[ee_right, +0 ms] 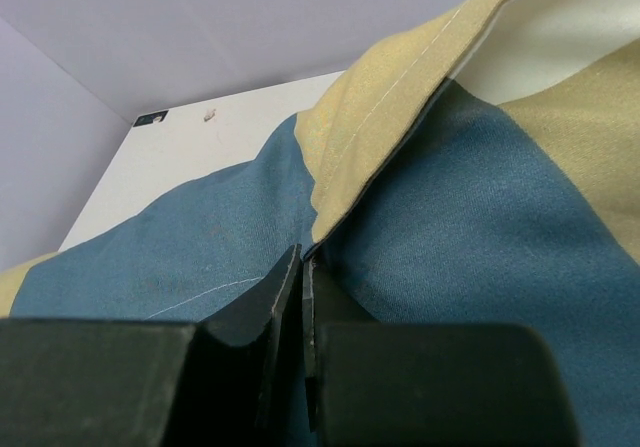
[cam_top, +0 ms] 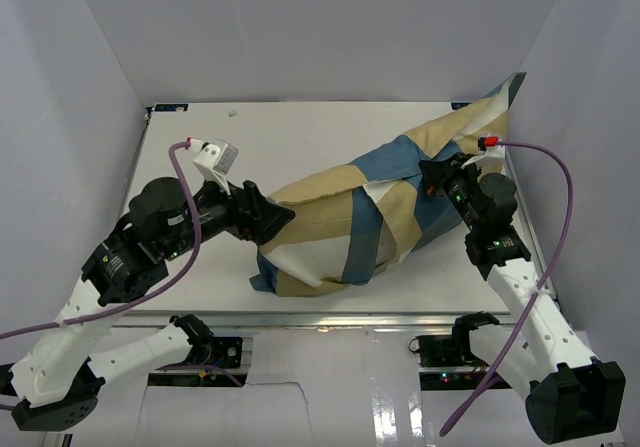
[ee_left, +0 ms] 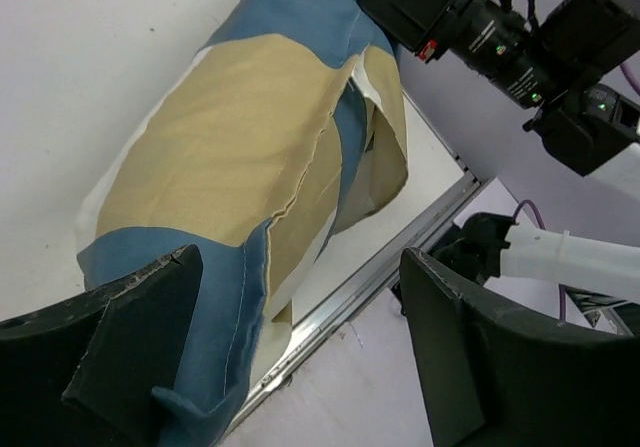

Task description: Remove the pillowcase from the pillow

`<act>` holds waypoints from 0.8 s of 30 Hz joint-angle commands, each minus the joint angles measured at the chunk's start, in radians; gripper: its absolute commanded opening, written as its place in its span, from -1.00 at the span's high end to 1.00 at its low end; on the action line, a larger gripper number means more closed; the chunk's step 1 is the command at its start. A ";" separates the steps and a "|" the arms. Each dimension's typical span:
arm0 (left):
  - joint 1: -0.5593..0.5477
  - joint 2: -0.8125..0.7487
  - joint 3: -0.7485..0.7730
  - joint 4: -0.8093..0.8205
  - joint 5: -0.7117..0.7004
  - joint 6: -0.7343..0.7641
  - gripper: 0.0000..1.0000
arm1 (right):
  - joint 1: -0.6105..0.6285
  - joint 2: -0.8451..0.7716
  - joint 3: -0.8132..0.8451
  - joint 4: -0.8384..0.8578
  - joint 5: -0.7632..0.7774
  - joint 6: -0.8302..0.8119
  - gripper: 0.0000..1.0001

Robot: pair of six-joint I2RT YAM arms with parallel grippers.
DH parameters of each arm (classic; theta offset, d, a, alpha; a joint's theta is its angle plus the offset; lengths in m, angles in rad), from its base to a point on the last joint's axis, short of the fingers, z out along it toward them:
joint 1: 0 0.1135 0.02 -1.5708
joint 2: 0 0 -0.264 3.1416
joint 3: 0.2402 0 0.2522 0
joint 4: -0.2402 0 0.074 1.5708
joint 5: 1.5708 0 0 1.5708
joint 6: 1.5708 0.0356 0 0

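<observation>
The pillowcase (cam_top: 380, 207), in blocks of blue, tan and cream, lies bulging across the table from near centre up to the back right corner. It fills part of the left wrist view (ee_left: 240, 137) and much of the right wrist view (ee_right: 480, 227). The pillow is almost wholly hidden inside it; I cannot tell the white patches from cream cloth. My left gripper (cam_top: 278, 217) is open at the case's near-left end, its left finger (ee_left: 130, 347) against the blue edge (ee_left: 215, 317). My right gripper (cam_top: 432, 179) is shut on a blue and tan fold (ee_right: 303, 262) near the far end.
The white table (cam_top: 200, 287) is walled by grey panels on three sides. A metal rail (ee_left: 400, 257) runs along its near edge, close under the case. The right arm (ee_left: 520, 37) shows in the left wrist view. A small speck (cam_top: 232, 113) lies at the back.
</observation>
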 commanded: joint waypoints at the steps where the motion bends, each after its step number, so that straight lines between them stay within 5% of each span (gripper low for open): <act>1: -0.001 0.055 -0.034 0.029 0.059 -0.009 -0.79 | 0.002 -0.010 0.015 0.021 0.002 -0.023 0.85; 7: -0.004 0.196 -0.091 0.075 -0.031 0.023 -0.74 | 0.002 0.010 0.016 0.022 0.002 -0.020 0.85; 11: -0.003 0.229 -0.093 0.061 -0.319 0.044 -0.59 | 0.002 -0.001 0.031 0.002 0.023 -0.030 0.85; 15: -0.003 0.247 0.033 -0.020 -0.637 0.103 -0.83 | 0.002 0.007 0.048 0.002 0.057 -0.032 0.85; 19: -0.003 0.267 0.257 -0.106 -0.480 0.113 -0.79 | 0.002 0.106 0.115 -0.001 0.097 -0.038 0.85; 24: -0.004 0.259 0.220 0.003 -0.168 0.120 -0.65 | 0.002 0.179 0.150 0.007 0.085 -0.027 0.85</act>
